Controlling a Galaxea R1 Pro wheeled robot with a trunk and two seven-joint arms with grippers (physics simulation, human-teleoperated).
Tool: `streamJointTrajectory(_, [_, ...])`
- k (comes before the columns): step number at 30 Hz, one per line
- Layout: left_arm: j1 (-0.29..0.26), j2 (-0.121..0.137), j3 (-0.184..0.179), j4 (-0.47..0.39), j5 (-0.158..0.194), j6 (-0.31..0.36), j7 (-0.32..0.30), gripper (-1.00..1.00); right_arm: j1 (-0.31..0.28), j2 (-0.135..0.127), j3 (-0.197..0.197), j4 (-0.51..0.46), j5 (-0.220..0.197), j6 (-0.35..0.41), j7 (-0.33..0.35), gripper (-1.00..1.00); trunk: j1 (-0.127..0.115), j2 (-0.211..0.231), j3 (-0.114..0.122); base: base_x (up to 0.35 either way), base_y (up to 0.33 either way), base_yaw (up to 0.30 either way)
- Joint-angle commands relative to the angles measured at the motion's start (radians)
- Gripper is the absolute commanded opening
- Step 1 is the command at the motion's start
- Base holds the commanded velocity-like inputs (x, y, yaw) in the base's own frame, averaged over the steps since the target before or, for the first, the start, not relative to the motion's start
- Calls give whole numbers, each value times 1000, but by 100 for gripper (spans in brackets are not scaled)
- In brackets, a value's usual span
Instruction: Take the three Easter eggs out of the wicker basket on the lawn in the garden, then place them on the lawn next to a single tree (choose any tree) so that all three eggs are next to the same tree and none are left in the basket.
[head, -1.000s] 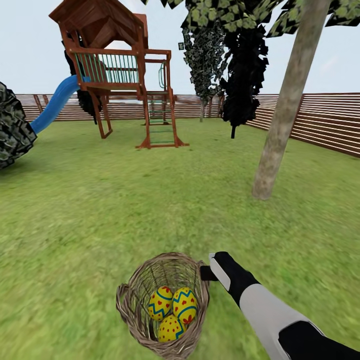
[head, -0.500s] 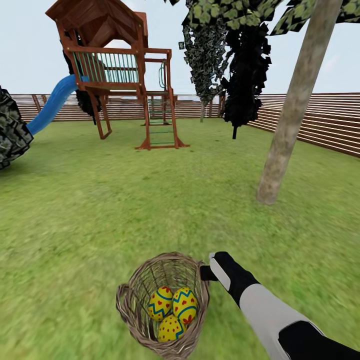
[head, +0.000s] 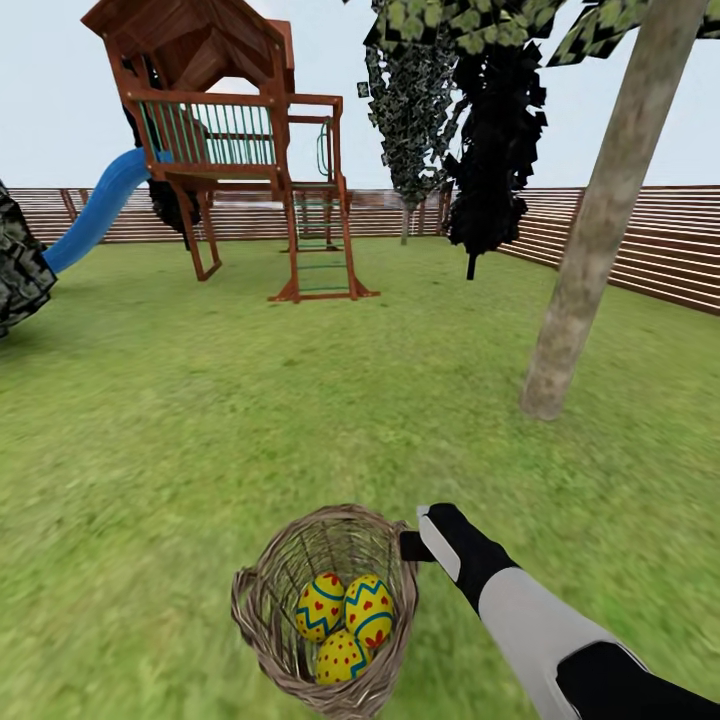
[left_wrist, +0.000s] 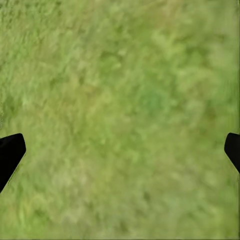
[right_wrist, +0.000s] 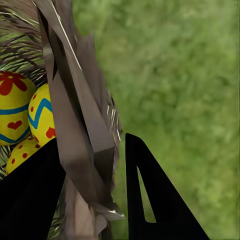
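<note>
My right gripper (right_wrist: 97, 175) is pinched on the braided rim of the small tan woven wicker basket (head: 262, 620), which hangs near me above the mottled green lawn (head: 200, 430); my left gripper (left_wrist: 120, 150) hangs spread wide over bare grass. With the rim held, I judge the basket should travel level and slow so nothing rolls out. In view are three bright yellow Easter eggs (head: 345, 610), one basket, and one thick pale grey-brown trunked tree (head: 590, 250) far right.
</note>
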Motion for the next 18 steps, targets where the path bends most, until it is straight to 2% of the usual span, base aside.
streamJointTrajectory(1, [-9, -2, 1, 9, -16, -12, 14, 100, -1, -1, 6, -2, -18, 1, -9, -100, 1, 0, -1, 337, 0, 0])
streamJointTrajectory(3, [-16, -4, 1, 23, -20, -17, 23, 100, -1, -1, 6, -2, -18, 1, -9, -100, 1, 0, -1, 337, 0, 0])
streamJointTrajectory(10, [-65, -3, 2, 177, -21, -24, 27, 100, -1, -1, 6, -3, -18, 1, 9, -100, 1, 0, -1, 337, 0, 0])
streamJointTrajectory(18, [-69, -3, 2, 192, -24, -24, 28, 100, -1, -2, 4, -18, -18, 2, 19, -100, 1, 0, -1, 337, 0, 0])
